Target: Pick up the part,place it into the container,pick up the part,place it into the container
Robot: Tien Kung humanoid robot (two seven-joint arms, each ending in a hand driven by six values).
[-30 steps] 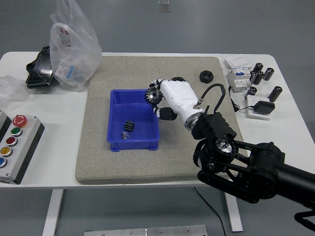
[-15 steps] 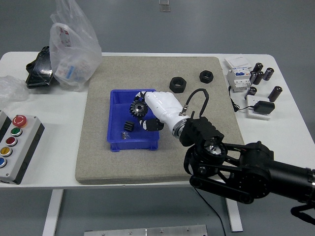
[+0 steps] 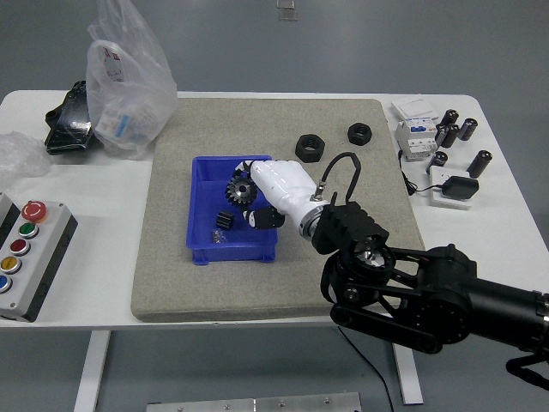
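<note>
The white right hand [image 3: 276, 190] curls its fingers [image 3: 254, 216] around a dark toothed metal gear [image 3: 238, 188], holding it just over the inside of the blue rectangular plastic bin [image 3: 202, 245]. A small black part and a small clear, shiny piece lie on the bin's floor. The bin sits on a grey felt mat [image 3: 171, 283] on the white tabletop [image 3: 103, 232]. Beyond the bin, two black hex nuts [image 3: 310, 146] rest on the mat. No writing is legible. Since half a second ago the hand and gear have barely shifted.
</note>
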